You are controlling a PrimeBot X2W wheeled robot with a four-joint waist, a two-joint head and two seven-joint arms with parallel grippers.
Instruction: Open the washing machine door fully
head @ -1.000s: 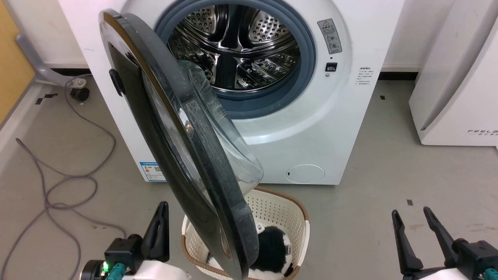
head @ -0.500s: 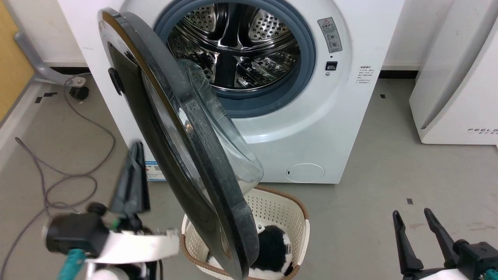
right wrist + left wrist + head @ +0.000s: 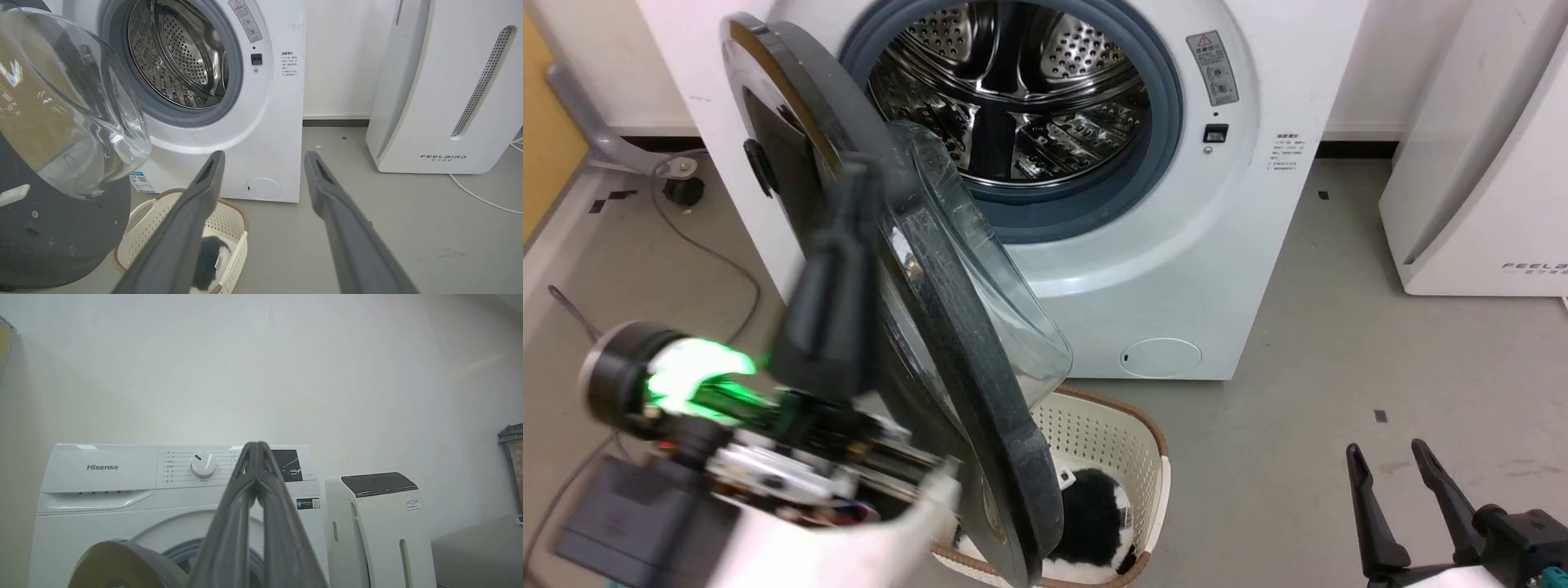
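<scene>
The washing machine [image 3: 1192,245] stands white with its steel drum exposed. The washing machine door [image 3: 980,384] hangs about half open, hinged at the left, its edge towards me and its clear glass bowl [image 3: 980,269] facing the drum. My left gripper [image 3: 854,180] is raised and blurred, fingers shut on nothing, overlapping the door's outer side; contact cannot be told. In the left wrist view the shut left gripper [image 3: 257,446] points at the control panel, with the door's rim [image 3: 122,563] below it. My right gripper [image 3: 1386,447] stands open low at the right, also shown [image 3: 264,157] facing the machine.
A cream laundry basket [image 3: 1111,433] holding a black and white item sits on the floor under the door's lower edge. A slanted white appliance [image 3: 1470,163] stands at the right. Grey cables [image 3: 727,261] and a caster [image 3: 678,189] lie at the left.
My left arm has swung up from the lower left towards the door's outer side, fingers staying shut. The head view shifted slightly. The right gripper and the door have not moved.
</scene>
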